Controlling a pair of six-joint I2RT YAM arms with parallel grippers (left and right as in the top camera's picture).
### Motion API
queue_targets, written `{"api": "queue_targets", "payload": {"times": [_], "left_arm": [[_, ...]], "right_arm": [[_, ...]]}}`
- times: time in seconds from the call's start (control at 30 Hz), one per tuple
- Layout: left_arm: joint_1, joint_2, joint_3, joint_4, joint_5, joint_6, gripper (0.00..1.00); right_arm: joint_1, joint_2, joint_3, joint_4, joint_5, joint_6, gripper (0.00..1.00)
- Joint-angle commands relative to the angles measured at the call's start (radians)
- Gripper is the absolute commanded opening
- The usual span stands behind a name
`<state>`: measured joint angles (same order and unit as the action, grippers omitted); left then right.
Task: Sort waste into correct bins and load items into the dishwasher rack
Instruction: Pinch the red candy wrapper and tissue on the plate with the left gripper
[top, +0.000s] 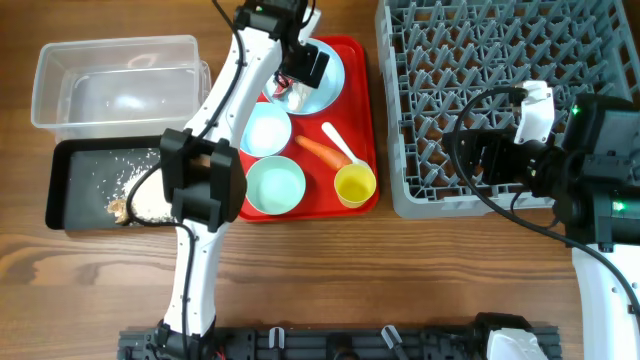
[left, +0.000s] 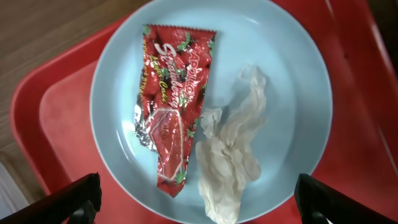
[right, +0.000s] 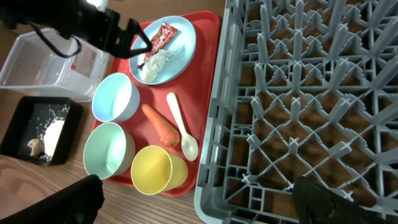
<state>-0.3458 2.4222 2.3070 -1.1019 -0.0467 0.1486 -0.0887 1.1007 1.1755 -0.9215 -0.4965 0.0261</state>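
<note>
A red snack wrapper (left: 171, 106) and a crumpled white paper scrap (left: 233, 155) lie on the light-blue plate (left: 292, 93) on the red tray. My left gripper (left: 199, 196) is open and empty just above them; it also shows in the overhead view (top: 300, 80). My right gripper (right: 202, 199) is open and empty above the front left corner of the grey rack (top: 500, 100). On the tray are a carrot (top: 318, 151), white spoon (top: 340, 143), yellow cup (top: 355, 185), small blue bowl (top: 267, 130) and pale-green bowl (top: 275, 186).
The clear tub (top: 115, 85) stands at the far left. The black tray (top: 70, 190) in front of it holds white grains (top: 140, 175) and a brown scrap (top: 117, 208). The red tray (top: 365, 120) sits between these bins and the rack.
</note>
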Motion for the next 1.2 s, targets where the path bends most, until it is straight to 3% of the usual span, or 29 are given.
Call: {"api": "queue_targets", "payload": {"times": [0.0, 0.43, 0.7, 0.77, 0.8, 0.83, 0.93, 1.17], "left_arm": [[0.001, 0.050, 0.019, -0.007, 0.047, 0.058, 0.99], [0.011, 0.145, 0.019, 0.044, 0.050, 0.061, 0.92], [0.024, 0.176, 0.017, 0.059, 0.084, 0.050, 0.61], [0.024, 0.180, 0.017, 0.064, 0.084, 0.050, 0.37], [0.024, 0.183, 0.017, 0.066, 0.084, 0.050, 0.20], [0.024, 0.183, 0.017, 0.066, 0.084, 0.050, 0.11], [0.023, 0.185, 0.017, 0.066, 0.084, 0.050, 0.04], [0.027, 0.159, 0.019, 0.065, 0.084, -0.027, 0.04]], "right_arm": [[0.000, 0.006, 0.027, -0.005, 0.004, 0.000, 1.00], [0.000, 0.006, 0.027, -0.020, 0.006, 0.001, 1.00], [0.000, 0.006, 0.027, -0.026, 0.011, 0.000, 1.00], [0.000, 0.006, 0.027, -0.026, 0.011, 0.000, 1.00], [0.000, 0.006, 0.027, -0.026, 0.011, 0.000, 1.00], [0.000, 0.006, 0.027, -0.027, 0.011, 0.000, 1.00], [0.000, 0.006, 0.027, -0.026, 0.011, 0.000, 1.00], [0.000, 0.006, 0.027, -0.026, 0.011, 0.000, 1.00]]}}
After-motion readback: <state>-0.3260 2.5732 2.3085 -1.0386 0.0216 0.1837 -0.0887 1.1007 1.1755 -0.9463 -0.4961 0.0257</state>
